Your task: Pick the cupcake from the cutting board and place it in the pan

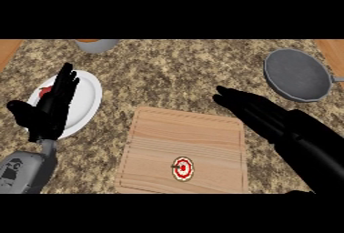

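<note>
While I check progress: nothing is picked yet, by my read.
cupcake (182,168): sits on the cutting board (181,136), near its front edge, untouched.
right hand (252,109): fingers straight and together, holding nothing; it hovers over the board's far right corner, apart from the cupcake.
left hand (53,107): resting open, fingers up, over the white plate (87,98) at left.
pan (297,75): on the counter (174,73) at far right, nothing in it.
done: no step that I can see.
left: I have to reach, grasp, lift, carry to the pan, release.
</note>
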{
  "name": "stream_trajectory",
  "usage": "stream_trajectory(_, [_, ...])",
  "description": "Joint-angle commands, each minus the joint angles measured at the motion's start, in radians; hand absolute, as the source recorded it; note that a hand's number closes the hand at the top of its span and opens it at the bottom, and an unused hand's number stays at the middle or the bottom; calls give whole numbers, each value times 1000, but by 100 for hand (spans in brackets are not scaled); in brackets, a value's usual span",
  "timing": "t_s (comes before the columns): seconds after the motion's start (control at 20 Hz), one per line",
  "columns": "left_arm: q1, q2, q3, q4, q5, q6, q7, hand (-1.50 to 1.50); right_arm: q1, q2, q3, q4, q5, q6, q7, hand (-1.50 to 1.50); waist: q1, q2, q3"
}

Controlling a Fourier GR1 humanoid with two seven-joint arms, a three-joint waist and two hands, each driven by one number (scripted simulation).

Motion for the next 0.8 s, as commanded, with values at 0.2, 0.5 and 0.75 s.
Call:
stream_trajectory(0.2, [70, -36, 11, -26, -49, -16, -33, 0, -118, 257, 148, 67, 59, 27, 140, -150, 0, -1, 1])
stream_trajectory(0.5, [7, -63, 36, 18, -84, -16, 4, 0, -20, 325, 251, 49, 200, 52, 253, -150, -10, -1, 1])
stream_trajectory(0.75, [8, -62, 76, 43, -78, -72, -28, 0, 48, 314, 226, 133, 302, 73, 143, -150, -10, 1, 1])
